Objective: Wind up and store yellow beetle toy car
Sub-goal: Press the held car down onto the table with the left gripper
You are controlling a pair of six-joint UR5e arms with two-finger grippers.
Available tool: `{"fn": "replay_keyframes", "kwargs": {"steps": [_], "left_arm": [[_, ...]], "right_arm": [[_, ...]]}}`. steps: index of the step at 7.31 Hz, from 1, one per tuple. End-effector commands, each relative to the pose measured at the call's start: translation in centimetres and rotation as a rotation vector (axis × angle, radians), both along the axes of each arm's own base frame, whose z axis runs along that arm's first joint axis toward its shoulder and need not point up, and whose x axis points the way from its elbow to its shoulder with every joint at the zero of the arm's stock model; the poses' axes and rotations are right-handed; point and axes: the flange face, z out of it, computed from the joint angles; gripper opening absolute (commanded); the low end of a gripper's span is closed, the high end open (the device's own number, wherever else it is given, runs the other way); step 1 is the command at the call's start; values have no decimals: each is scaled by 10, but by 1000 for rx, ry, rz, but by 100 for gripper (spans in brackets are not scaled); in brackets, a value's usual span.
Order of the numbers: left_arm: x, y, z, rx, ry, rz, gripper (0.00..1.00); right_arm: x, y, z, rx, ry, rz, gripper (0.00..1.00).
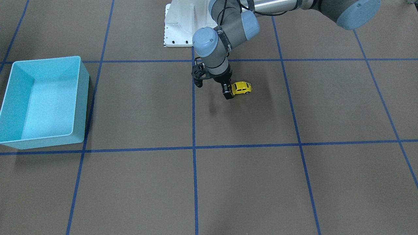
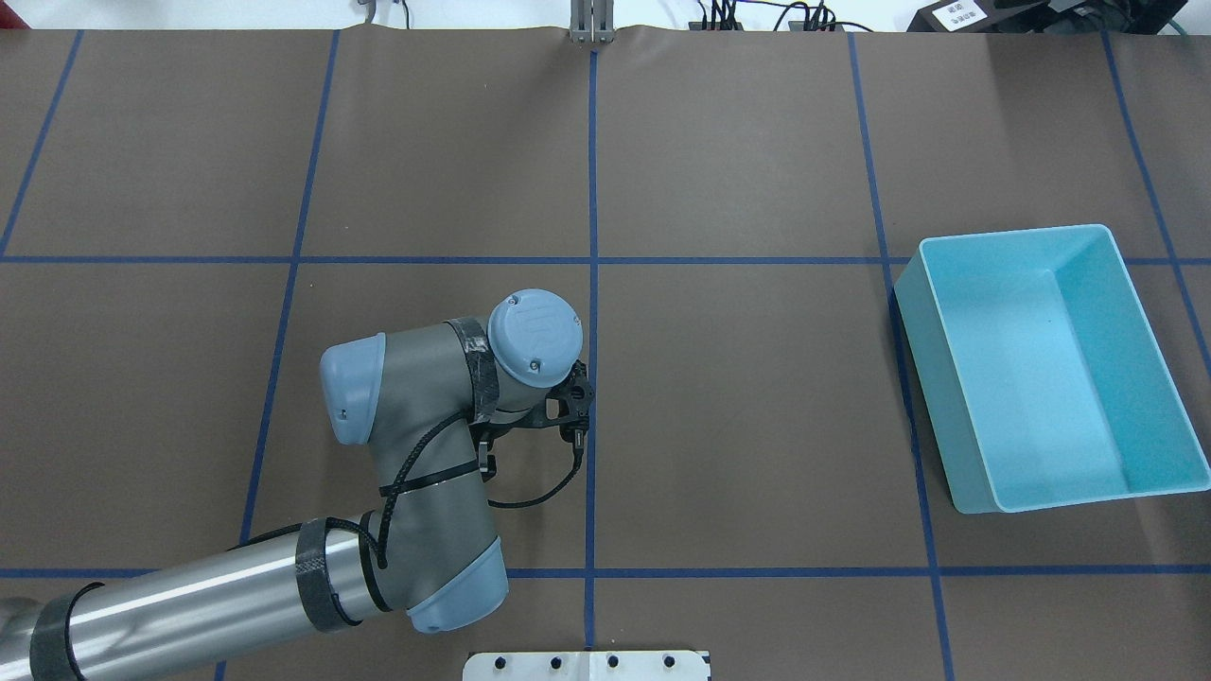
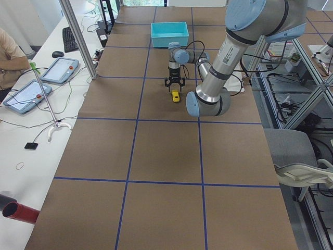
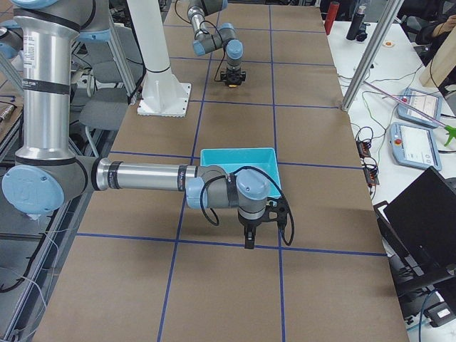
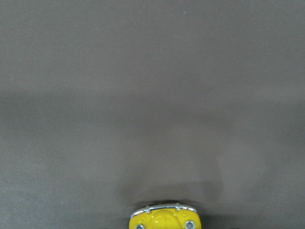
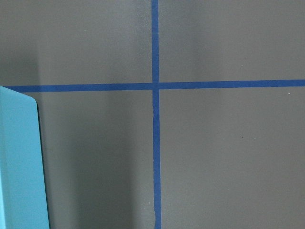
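Brown-covered worktop [image 1: 248, 182], ruled into squares by blue tape lines [image 1: 194, 130], with the white robot base plate [image 1: 178, 26] at its robot-side edge. The yellow beetle toy car [image 1: 242, 87] appears to rest on its wheels, near the central tape line and on the robot's left of it. The left pincer [image 1: 228, 91] stands low at the car's end nearest that line. One finger [image 1: 227, 93] shows against the flank facing the operators, and the pair is not yet pressing on the car. The left wrist view catches only the car's chrome-bumpered end at its bottom edge. Judged step: securing the car for winding. Recommended: clamp squarely across both flanks, nearer mid-body than the present end position, keep the wheels loaded on the worktop, and drag straight along the car's length so they roll rather than skid. An end grip risks the car pivoting. The turquoise bin [image 1: 39, 142] stands well apart on the robot's right. The right pincer [image 4: 248, 241] hangs just beside that bin, its jaws fully open, and could obstruct delivery. The left arm's wrist hides the car from overhead.
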Motion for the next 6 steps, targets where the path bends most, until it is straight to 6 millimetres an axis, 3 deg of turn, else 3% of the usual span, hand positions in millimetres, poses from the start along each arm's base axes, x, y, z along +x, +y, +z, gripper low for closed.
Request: {"fn": "replay_keyframes", "kwargs": {"steps": [1, 2, 3, 4, 6], "left_arm": [[-3, 1, -1, -23, 6, -35, 41], [-5, 5, -6, -79, 22, -98, 17], [-11, 7, -13, -90, 40, -105, 0], [-22, 6, -13, -83, 51, -109, 0], [-73, -19, -1, -26, 76, -104, 0]], "right_arm": [[0, 0, -1, 1, 0, 0, 100], [0, -1, -2, 4, 0, 0, 100], [0, -1, -2, 3, 0, 0, 100], [0, -1, -2, 3, 0, 0, 100], [0, 0, -2, 3, 0, 0, 100]]}}
